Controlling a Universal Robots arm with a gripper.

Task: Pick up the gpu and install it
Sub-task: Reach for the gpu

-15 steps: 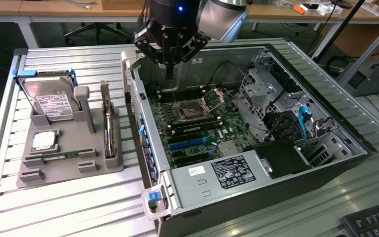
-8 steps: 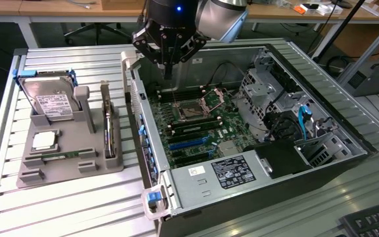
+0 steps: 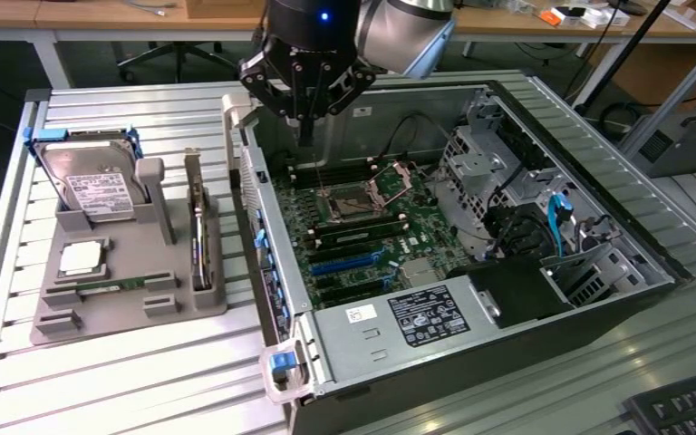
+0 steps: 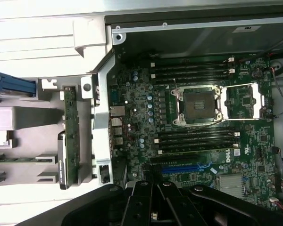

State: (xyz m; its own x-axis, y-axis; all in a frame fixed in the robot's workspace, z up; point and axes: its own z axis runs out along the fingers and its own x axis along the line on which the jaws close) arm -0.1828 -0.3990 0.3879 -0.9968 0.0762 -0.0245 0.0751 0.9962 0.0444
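The gpu [image 3: 199, 231] stands on its long edge in a slot of the grey holder [image 3: 203, 304], at the exterior view's left of the open computer case [image 3: 469, 236]. In the wrist view the gpu [image 4: 69, 132] shows as a narrow green-edged card with its silvery bracket at one end. My gripper [image 3: 305, 131] hangs shut and empty above the case's far left corner, over the motherboard [image 3: 361, 227]. Its black fingers [image 4: 141, 202] meet over the board near the RAM slots.
The holder also carries a silver hard drive [image 3: 94, 186], a processor [image 3: 82, 258] and a green RAM stick [image 3: 112, 285]. Inside the case are the open CPU socket [image 4: 198, 106], the power supply [image 3: 427, 317] and the drive cage [image 3: 499, 163]. A keyboard [image 3: 687, 408] lies at the near right.
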